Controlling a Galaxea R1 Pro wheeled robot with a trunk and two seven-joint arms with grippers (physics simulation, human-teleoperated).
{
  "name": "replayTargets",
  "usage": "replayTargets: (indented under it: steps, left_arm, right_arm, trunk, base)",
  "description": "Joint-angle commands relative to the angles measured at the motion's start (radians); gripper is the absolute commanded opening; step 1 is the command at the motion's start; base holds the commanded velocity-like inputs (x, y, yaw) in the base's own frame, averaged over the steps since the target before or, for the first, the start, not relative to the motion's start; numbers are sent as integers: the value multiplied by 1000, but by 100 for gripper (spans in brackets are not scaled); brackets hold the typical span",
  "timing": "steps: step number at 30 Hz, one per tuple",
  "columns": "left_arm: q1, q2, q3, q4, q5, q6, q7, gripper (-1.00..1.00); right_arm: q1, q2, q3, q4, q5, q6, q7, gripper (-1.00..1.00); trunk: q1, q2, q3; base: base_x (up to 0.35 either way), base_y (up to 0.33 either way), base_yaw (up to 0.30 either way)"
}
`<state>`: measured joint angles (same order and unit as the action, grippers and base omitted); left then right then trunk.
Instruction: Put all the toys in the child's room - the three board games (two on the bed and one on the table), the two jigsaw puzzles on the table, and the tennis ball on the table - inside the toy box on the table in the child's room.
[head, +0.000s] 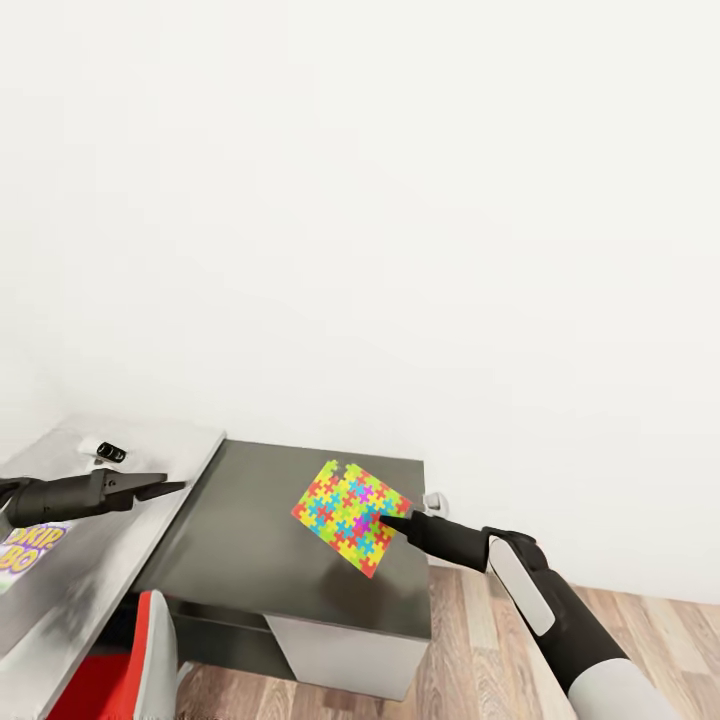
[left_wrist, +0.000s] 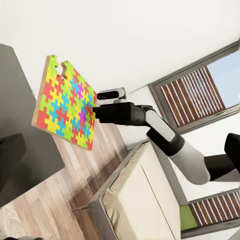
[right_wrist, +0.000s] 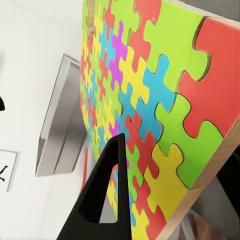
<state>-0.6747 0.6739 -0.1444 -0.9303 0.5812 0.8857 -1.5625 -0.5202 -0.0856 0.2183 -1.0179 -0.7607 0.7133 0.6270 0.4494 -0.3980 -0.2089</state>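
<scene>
A plain white wall backs the scene, with wood-plank floor (head: 640, 620) showing below at the right. From the head view, a pale grey table (head: 150, 470) slants in at the left, and against its right edge stands a lower, dark grey table (head: 250, 540) with a smooth matte top.

Over the pale table, near its far edge, shows a small white and black part of the left arm. At the near left edge a flat board game (head: 30, 550) with purple and yellow lettering lies partly out of frame. The left hand (head: 170, 487) hangs above this table, its dark tapered fingers wide open, with nothing between them. Below the table edge is something red and white (head: 130, 660), perhaps a chair.

The jigsaw puzzle (head: 352, 516), a square board of interlocked pieces in red, yellow, green, blue and purple, is held in the air by the right hand, above the right part of the dark table. The right hand (head: 390, 520) meets its right edge.

The left wrist view shows the puzzle (left_wrist: 65, 102) tilted up, its pale wooden edge visible, the right hand (left_wrist: 96, 111) gripping one side. It also shows slatted windows (left_wrist: 195, 95) and a beige box-like piece of furniture (left_wrist: 145, 200).

The right wrist view gives the puzzle (right_wrist: 150, 100) close up: glossy pieces, a plywood-like rim, one black finger (right_wrist: 107, 195) lying across its face.
</scene>
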Motion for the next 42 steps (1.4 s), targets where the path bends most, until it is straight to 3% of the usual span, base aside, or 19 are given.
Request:
replayTargets:
  steps: [1,42]
  left_arm:
    - [-2,1,-4,1,3,10,-4,100]
    - [-2,1,-4,1,3,4,-5,100]
  right_arm:
    - [-1,0,1,-1,-5,5,-2,-100]
    - [0,0,9,-23,-3,3,-5,-100]
  trunk:
    - [1,-2,-1]
    - [1,-2,48]
  base:
    - [0,0,229]
    - [0,0,228]
